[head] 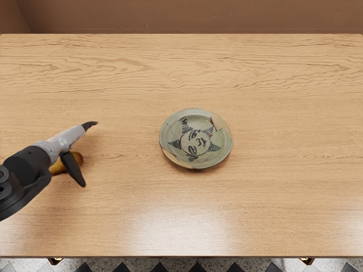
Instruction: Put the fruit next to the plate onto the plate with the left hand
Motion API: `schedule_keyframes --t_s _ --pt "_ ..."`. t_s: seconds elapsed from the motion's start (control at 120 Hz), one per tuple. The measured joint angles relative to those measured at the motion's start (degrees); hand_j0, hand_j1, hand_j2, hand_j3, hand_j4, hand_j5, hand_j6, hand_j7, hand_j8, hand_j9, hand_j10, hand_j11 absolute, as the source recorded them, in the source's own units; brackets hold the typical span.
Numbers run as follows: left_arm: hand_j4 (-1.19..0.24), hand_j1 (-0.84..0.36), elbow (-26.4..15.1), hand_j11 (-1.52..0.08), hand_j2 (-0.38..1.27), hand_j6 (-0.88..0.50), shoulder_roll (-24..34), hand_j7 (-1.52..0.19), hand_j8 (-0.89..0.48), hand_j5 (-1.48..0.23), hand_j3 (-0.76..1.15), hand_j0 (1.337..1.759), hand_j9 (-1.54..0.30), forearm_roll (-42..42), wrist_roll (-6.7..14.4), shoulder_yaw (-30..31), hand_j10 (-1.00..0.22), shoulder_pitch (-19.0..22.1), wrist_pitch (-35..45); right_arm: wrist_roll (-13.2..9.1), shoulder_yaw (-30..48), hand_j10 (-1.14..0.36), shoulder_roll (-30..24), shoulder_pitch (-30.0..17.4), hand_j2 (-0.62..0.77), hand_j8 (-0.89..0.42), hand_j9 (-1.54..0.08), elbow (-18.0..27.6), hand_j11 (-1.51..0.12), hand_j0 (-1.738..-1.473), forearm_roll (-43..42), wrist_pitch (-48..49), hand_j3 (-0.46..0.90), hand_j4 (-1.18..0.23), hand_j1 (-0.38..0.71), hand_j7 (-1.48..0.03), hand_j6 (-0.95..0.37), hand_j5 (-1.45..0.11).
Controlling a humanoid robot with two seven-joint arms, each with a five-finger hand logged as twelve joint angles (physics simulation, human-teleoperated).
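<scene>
The left hand (pixel 64 148) is low over the table (pixel 272 79), near the left edge. Its fingers are spread apart: one points out toward the plate, and a dark one points down. They are not closed on anything. The yellow fruit (pixel 78 157) lies on the table right under the hand, partly hidden by it. The round plate (pixel 222 143), with a face painted on it, sits well apart to the right.

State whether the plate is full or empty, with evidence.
Empty: the plate shows only its painted face pattern; the yellow fruit lies on the table by the left hand.
</scene>
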Motion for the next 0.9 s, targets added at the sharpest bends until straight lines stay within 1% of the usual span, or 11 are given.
schedule_keyframes --t_s 0.283,0.417,0.617,0.9 --pt "-0.04 0.31 0.2 -0.05 0.01 -0.04 1.6 -0.05 -0.04 -0.05 0.0 1.658 -0.05 0.9 0.0 0.8 -0.04 0.4 1.7 0.0 0.0 0.0 0.0 0.0 0.0 0.0 0.0 0.0 0.0 -1.658 0.0 0.0 0.0 0.0 -0.35 0.0 0.0 0.0" --pt "-0.06 0.29 0.3 -0.07 0.01 -0.06 2.2 -0.07 -0.06 -0.07 0.0 1.658 -0.07 1.0 0.0 1.0 -0.06 0.4 1.9 0.0 0.0 0.0 0.0 0.0 0.0 0.0 0.0 0.0 0.0 -1.658 0.0 0.0 0.0 0.0 -0.35 0.0 0.0 0.0" --pt "-0.13 0.2 1.0 -0.16 0.03 -0.13 1.8 -0.16 -0.13 -0.17 0.0 1.658 -0.16 0.9 0.0 1.3 -0.13 1.1 2.2 0.0 0.0 0.0 0.0 0.0 0.0 0.0 0.0 0.0 0.0 -1.658 0.0 0.0 0.0 0.0 -0.35 0.0 0.0 0.0" --pt "-0.22 0.1 2.1 -0.28 0.05 -0.22 1.0 -0.28 -0.22 -0.28 0.0 1.658 -0.28 0.9 0.0 1.3 -0.22 1.1 3.2 0.0 0.1 0.0 0.0 0.0 0.0 0.0 0.0 0.0 0.0 -1.658 0.0 0.0 0.0 0.0 -0.35 0.0 0.0 0.0"
